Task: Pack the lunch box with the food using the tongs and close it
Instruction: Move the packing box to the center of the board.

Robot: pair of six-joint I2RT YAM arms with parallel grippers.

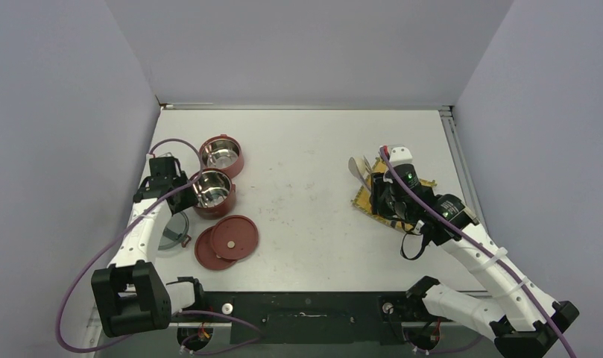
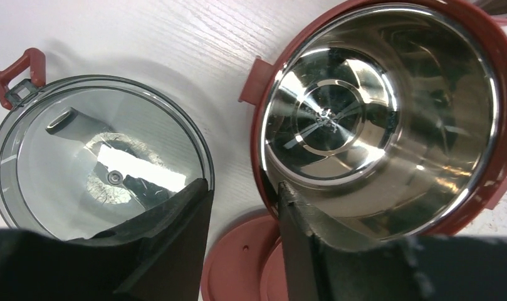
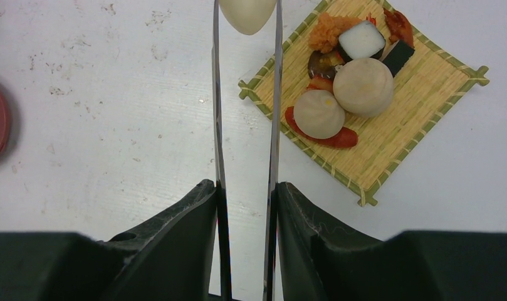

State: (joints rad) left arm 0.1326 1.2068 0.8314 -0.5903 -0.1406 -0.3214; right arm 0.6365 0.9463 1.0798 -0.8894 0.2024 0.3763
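Only the right wrist view clearly shows tongs (image 3: 276, 125) pinching a cream ball (image 3: 246, 14).

Overhead and close left-wrist views share lunch box (image 1: 212, 210)

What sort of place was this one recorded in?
Probably a robot lab test cell: a white table boxed in by plain grey walls, left arm and right arm bolted at its near edge, a lunch box and food set out.
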